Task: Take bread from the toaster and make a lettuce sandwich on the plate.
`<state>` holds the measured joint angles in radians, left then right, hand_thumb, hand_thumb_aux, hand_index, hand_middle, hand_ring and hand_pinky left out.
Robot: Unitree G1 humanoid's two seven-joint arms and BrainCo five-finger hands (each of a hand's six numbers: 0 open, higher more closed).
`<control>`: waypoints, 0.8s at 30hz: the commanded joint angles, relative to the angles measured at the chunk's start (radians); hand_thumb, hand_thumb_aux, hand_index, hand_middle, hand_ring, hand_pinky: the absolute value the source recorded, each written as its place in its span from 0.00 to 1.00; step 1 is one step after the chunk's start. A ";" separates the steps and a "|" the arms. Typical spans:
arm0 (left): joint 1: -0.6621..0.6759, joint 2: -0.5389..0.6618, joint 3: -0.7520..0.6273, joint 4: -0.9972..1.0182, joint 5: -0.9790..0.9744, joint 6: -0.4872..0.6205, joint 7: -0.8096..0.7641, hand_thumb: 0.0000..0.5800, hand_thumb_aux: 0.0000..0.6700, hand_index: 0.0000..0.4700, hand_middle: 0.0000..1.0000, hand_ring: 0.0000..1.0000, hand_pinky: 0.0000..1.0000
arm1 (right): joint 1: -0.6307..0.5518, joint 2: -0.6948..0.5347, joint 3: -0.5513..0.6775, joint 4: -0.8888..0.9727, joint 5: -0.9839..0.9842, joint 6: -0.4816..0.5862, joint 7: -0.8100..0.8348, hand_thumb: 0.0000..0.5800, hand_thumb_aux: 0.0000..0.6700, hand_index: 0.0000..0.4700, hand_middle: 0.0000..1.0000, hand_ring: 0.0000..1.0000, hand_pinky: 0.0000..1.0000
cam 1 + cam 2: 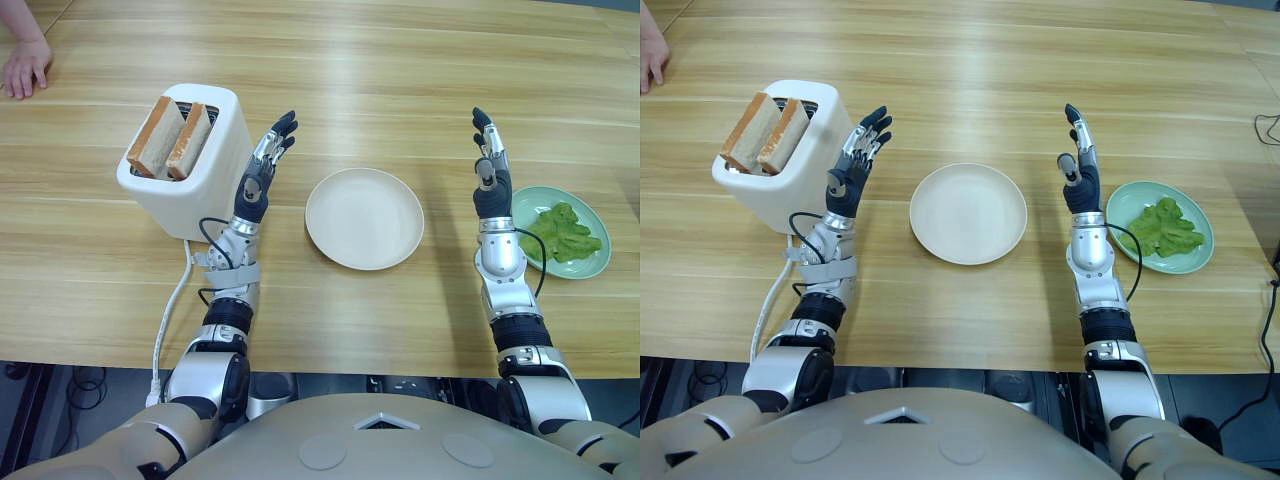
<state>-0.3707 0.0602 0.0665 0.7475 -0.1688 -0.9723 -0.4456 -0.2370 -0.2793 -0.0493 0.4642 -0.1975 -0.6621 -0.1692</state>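
Left eye view puts me at the very start of the job. Both slices of bread (168,140) stand in the slots of the toaster (200,190), which sits on the table (400,70) to the left of the bare plate (364,218). My left hand (262,168) hovers just beside the toaster's right wall, spread open and holding nothing. My right hand (490,165) is raised between the plate and the green dish (597,262) of lettuce (566,232), likewise open and empty. I judge that taking the bread comes first. For that I need the left hand above the slots, to pinch one slice by its exposed top and lift it straight out.
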 commanded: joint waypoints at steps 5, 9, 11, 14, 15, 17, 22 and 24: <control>0.002 0.001 -0.002 0.014 -0.011 0.009 -0.011 0.00 0.00 0.00 0.00 0.00 0.00 | 0.006 -0.005 -0.006 0.011 -0.022 -0.009 -0.009 0.00 0.00 0.00 0.00 0.00 0.00; 0.014 0.005 -0.003 -0.031 -0.075 0.037 -0.065 0.00 0.00 0.00 0.00 0.00 0.00 | 0.008 -0.009 -0.011 0.010 -0.025 -0.011 -0.016 0.00 0.00 0.00 0.00 0.00 0.00; 0.036 0.009 -0.001 -0.126 -0.190 0.111 -0.139 0.00 0.00 0.00 0.00 0.00 0.00 | 0.008 -0.012 -0.014 0.009 -0.023 -0.012 -0.016 0.00 0.00 0.00 0.00 0.00 0.00; 0.115 0.046 -0.019 -0.370 -0.376 0.252 -0.259 0.00 0.00 0.00 0.00 0.00 0.00 | 0.009 -0.016 -0.019 0.010 -0.022 -0.013 -0.016 0.00 0.00 0.00 0.00 0.00 0.00; 0.151 0.068 -0.026 -0.471 -0.439 0.302 -0.295 0.00 0.00 0.00 0.00 0.00 0.00 | 0.009 -0.018 -0.020 0.009 -0.022 -0.013 -0.017 0.00 0.00 0.00 0.00 0.00 0.00; 0.207 0.109 -0.020 -0.639 -0.539 0.388 -0.335 0.00 0.00 0.00 0.00 0.00 0.00 | 0.010 -0.021 -0.023 0.008 -0.021 -0.014 -0.018 0.00 0.00 0.00 0.00 0.00 0.00; 0.232 0.211 0.124 -0.826 -0.603 0.480 -0.272 0.00 0.00 0.00 0.00 0.00 0.00 | 0.014 -0.030 -0.039 -0.004 -0.033 -0.013 -0.032 0.00 0.00 0.00 0.00 0.00 0.00; 0.222 0.252 0.200 -0.815 -0.503 0.427 -0.230 0.00 0.00 0.00 0.00 0.00 0.00 | 0.018 -0.043 -0.051 -0.017 -0.036 -0.012 -0.038 0.00 0.00 0.00 0.00 0.00 0.00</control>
<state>-0.1445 0.2884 0.2072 -0.0640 -0.7429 -0.5207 -0.7127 -0.2257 -0.3039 -0.0729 0.4616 -0.2296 -0.6803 -0.1984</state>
